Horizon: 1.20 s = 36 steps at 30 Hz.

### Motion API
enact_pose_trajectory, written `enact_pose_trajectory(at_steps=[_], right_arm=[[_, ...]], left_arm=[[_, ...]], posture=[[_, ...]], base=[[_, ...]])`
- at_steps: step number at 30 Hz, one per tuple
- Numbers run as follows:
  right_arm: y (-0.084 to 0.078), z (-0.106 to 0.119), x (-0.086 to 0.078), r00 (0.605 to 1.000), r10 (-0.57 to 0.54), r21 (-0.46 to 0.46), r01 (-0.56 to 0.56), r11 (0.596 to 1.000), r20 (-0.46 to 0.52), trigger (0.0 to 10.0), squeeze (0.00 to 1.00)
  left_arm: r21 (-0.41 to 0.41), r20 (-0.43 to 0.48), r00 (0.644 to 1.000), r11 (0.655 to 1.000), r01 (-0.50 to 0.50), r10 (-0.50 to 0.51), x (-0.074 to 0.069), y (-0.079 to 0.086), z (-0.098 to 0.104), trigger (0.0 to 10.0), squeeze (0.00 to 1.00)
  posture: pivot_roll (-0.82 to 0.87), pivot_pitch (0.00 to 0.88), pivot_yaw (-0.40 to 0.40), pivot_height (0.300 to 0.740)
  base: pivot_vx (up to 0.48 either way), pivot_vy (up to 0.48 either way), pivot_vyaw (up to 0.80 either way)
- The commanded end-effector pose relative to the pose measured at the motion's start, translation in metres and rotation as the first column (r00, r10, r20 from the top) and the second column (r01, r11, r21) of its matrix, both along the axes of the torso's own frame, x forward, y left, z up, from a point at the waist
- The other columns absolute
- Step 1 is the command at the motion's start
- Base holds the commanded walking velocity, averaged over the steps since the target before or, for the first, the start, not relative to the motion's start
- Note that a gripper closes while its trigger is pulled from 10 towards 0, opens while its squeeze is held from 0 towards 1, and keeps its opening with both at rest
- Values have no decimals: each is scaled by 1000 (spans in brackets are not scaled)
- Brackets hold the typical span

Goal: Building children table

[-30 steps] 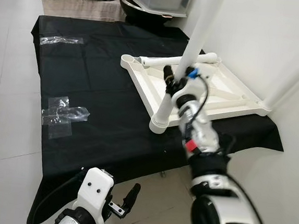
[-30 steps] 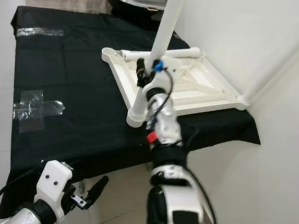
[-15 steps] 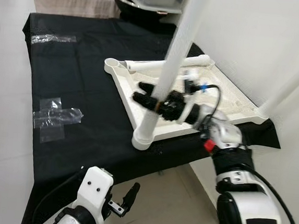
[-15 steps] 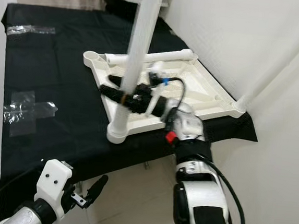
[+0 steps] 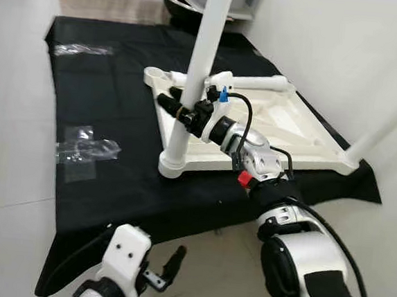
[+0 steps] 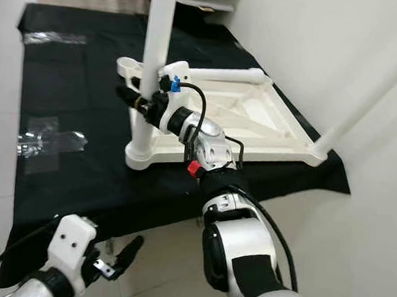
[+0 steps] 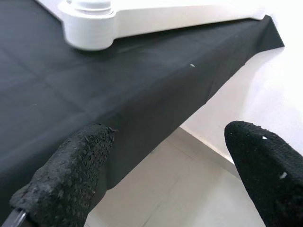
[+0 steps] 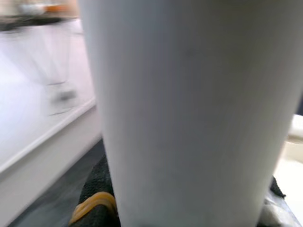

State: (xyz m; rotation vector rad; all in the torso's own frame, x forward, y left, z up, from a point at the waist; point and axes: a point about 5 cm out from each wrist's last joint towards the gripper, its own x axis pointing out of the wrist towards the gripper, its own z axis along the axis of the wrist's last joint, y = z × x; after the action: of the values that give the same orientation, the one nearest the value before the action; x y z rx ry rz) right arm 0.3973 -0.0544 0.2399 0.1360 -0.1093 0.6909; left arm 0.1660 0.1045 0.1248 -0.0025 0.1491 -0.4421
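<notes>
The white children's table [image 5: 270, 127] lies upside down on a tabletop covered with a black cloth [image 5: 112, 106], toward the cloth's right side, close to the white wall [image 5: 346, 50]. One white leg [image 5: 195, 72] stands upright in the corner socket [image 5: 171, 165] nearest the robot, rising out of the top of the head views. A second leg [image 5: 389, 116] stands at the right corner and leans up along the wall. A third leg [image 5: 249, 81] lies flat along the far edge of the upturned table, beside an empty round socket [image 5: 154, 75] at the far left corner.

The right tool [image 5: 176, 105] reaches in from the right at about mid-height of the near upright leg, its black fingers closed around the leg. In the right wrist view the leg [image 8: 189, 109] stands very close to the camera, with a black fingertip [image 8: 97, 189] wearing a yellow band pressed against it.

The left tool [image 5: 167, 264] hangs low in front of the tabletop's near edge, over the pale tiled floor [image 5: 7, 194]. In the left wrist view its two black fingers [image 7: 71, 170] are spread wide with nothing between them, pointing at the hanging edge of the cloth [image 7: 142, 94] and the near corner socket [image 7: 90, 28].

Two pieces of clear tape [image 5: 87, 149] are stuck on the cloth to the left, and another strip [image 5: 82, 49] lies farther back.
</notes>
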Motion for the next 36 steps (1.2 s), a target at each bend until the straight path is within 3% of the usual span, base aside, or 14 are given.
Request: enact_pose_trajectory(at_steps=[1,2,5,8,12,13,14,19,20,21,22,29,32,36], right_arm=[[-29,-9,7,954,-293,-5,293,956,-69,0,0],[-29,-9,7,954,-293,-5,293,956,-69,0,0],[-49,-22,5,808,-579,-49,578,815,-107,0,0],[-47,-25,-3,719,-686,-16,689,725,-107,0,0],[-27,-26,-13,715,-692,24,697,717,-104,0,0],[-16,-26,-15,727,-677,52,685,727,-116,10000,0],[-6,-24,-17,756,-643,82,653,753,-122,10000,1000],[3,-18,-18,802,-590,124,598,792,-96,10000,1000],[-2,-14,-17,805,-589,138,593,793,-73,10000,769],[-2,-14,-17,805,-589,138,593,793,-73,10000,769],[-6,-10,-16,823,-566,160,565,809,-44,10000,0],[-28,7,-12,937,-335,209,311,927,94,10000,0],[-34,5,-10,997,-55,241,42,970,50,10000,0],[-34,3,-17,968,243,236,-250,939,56,10000,0]], left_arm=[[-9,-11,1000,1000,15,-15,-1,-2,-1,10000,0],[-9,-11,1000,1000,15,-15,-1,-2,-1,10000,0],[-6,-8,1000,1000,16,-16,-1,-2,0,10000,0],[-4,-8,1000,1000,17,-17,0,-2,-1,10000,0],[-3,-9,1000,1000,18,-18,0,-1,-1,10000,0],[-2,-9,1000,1000,19,-19,0,-1,-1,10000,0],[-1,-8,1000,1000,18,-18,0,-1,-1,10000,0],[-1,-7,1000,1000,17,-17,0,-1,-1,10000,0],[-2,-7,1000,1000,16,-16,0,-2,-1,10000,0],[-2,-7,1000,1000,16,-16,0,-2,-1,10000,0],[-2,-8,1000,1000,17,-17,-1,-2,-1,10000,0],[-6,-11,1000,1000,18,-18,-1,-3,-2,10000,0],[-3,-8,1000,1000,21,-21,-1,-4,-3,10000,0],[-3,-9,1000,1000,23,-23,-2,-4,-3,10000,0]], posture=[[160,97,-205,740],[160,97,-205,740],[160,98,-205,740],[151,98,-198,740],[158,99,-198,740],[161,99,-199,740],[163,99,-200,740],[163,95,-198,740],[159,88,-196,740],[159,88,-196,740],[158,86,-197,740],[157,70,-199,740],[165,65,-202,740],[167,69,-203,740]], base=[[0,0,0],[0,0,0],[0,0,0],[0,0,0],[0,0,0],[0,0,0],[0,0,0],[0,0,0],[0,0,0],[0,0,0],[0,0,0],[0,0,0],[0,0,0],[0,0,0]])
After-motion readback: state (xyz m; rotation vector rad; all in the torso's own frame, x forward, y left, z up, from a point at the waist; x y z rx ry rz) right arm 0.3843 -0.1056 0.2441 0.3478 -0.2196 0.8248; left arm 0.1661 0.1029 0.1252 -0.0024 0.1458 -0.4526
